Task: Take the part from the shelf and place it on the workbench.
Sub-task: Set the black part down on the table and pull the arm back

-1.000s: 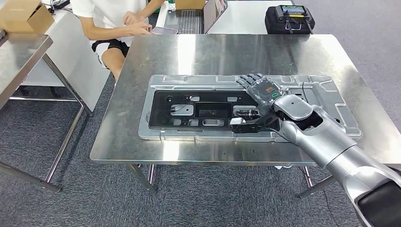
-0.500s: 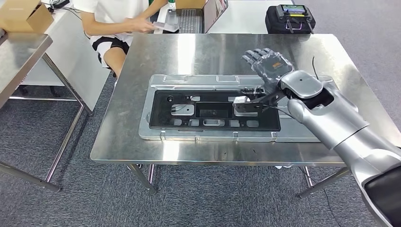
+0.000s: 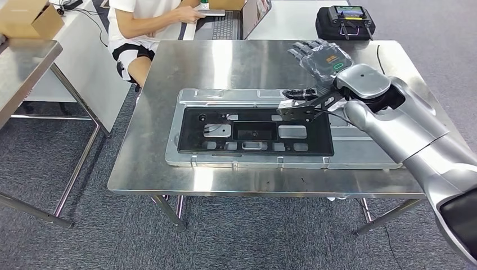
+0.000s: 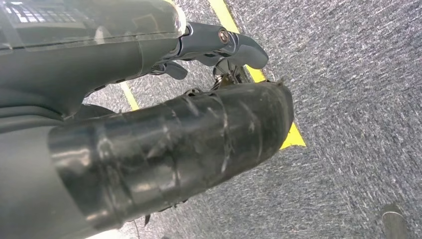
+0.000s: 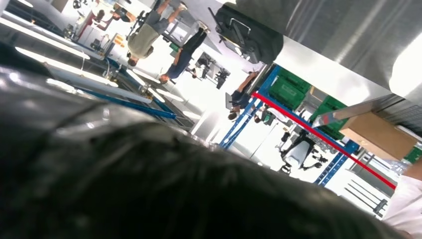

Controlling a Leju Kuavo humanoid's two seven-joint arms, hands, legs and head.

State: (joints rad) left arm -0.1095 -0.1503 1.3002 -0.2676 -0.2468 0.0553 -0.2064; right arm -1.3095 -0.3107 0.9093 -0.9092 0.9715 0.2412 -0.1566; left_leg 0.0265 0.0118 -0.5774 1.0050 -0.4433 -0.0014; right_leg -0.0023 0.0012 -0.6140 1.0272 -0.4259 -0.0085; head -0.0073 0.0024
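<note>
Head view: part below right hand

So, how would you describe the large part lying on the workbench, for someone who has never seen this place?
Find the steel workbench in the middle of the head view, beside the seated person. The part is the long, flat grey metal panel lying on it. Unlike the black case behind the bench, it carries a black rectangular inset with several cut-outs.

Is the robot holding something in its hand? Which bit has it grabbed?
No. The right robot hand is spread open above the table, holding nothing. The part lies flat below.
</note>
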